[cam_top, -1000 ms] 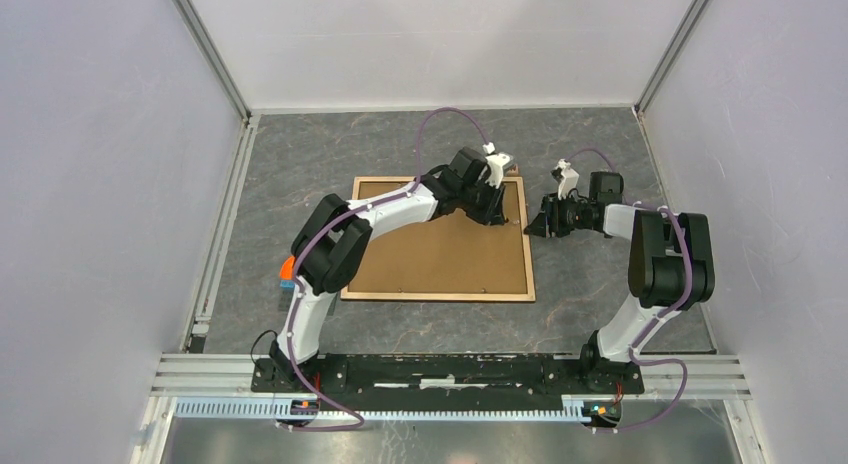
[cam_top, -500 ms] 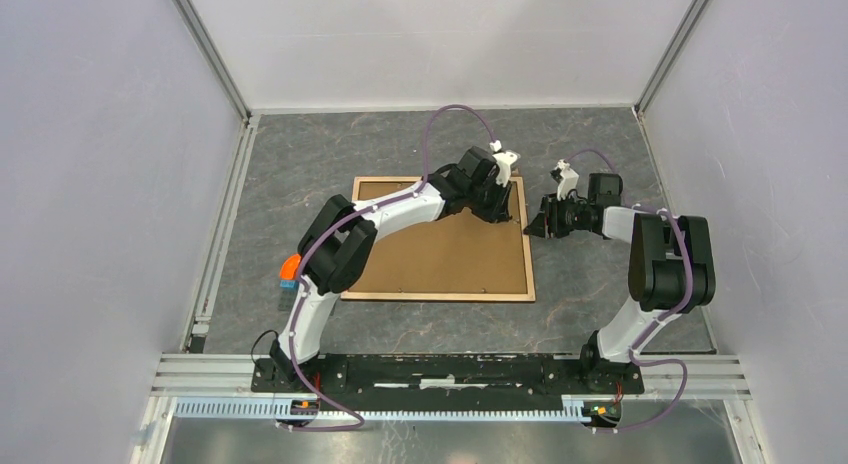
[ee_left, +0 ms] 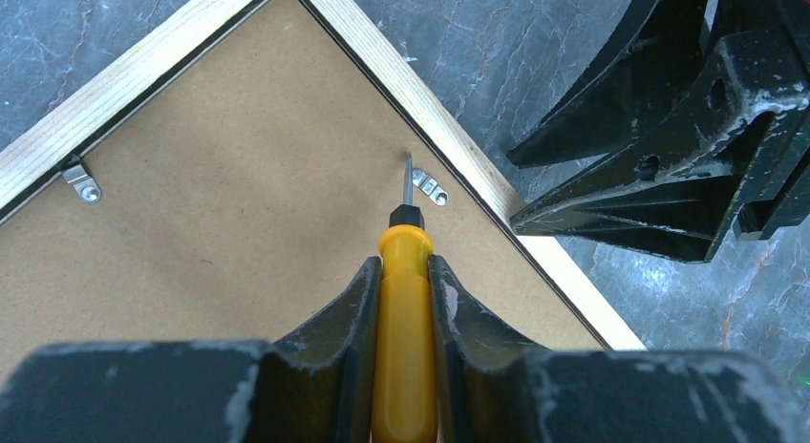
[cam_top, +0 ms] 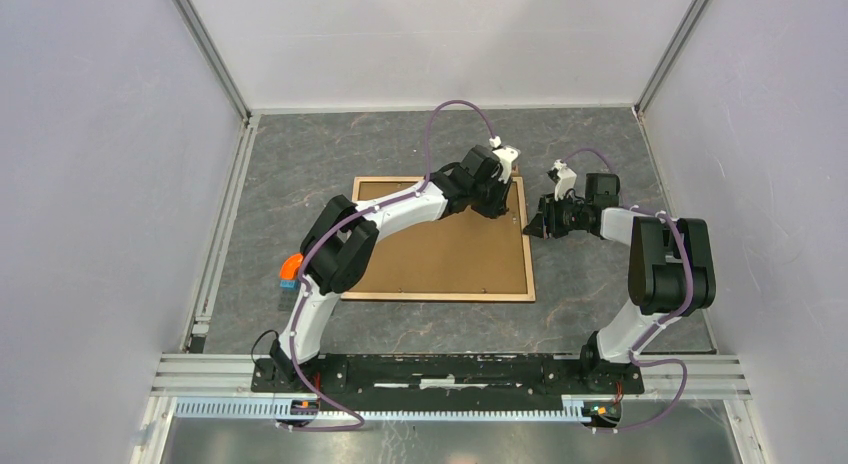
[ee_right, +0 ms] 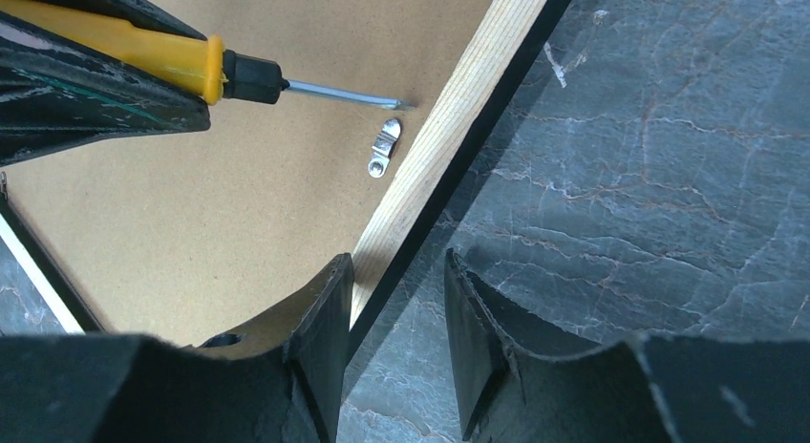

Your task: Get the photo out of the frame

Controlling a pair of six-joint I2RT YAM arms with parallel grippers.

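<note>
The frame (cam_top: pixel 440 259) lies face down on the table (cam_top: pixel 330 149), photo hidden under its backing; left gripper (ee_left: pixel 405 271) clamped on screwdriver (ee_left: pixel 405 357), right gripper (ee_right: pixel 396 300) parted astride the edge; recommend seating tip squarely against clip (ee_left: pixel 430 187) before swivelling.

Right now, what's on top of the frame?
On the frame: several metal clips and the tip of the screwdriver in the left hand. Anything under its brown back is covered.
</note>
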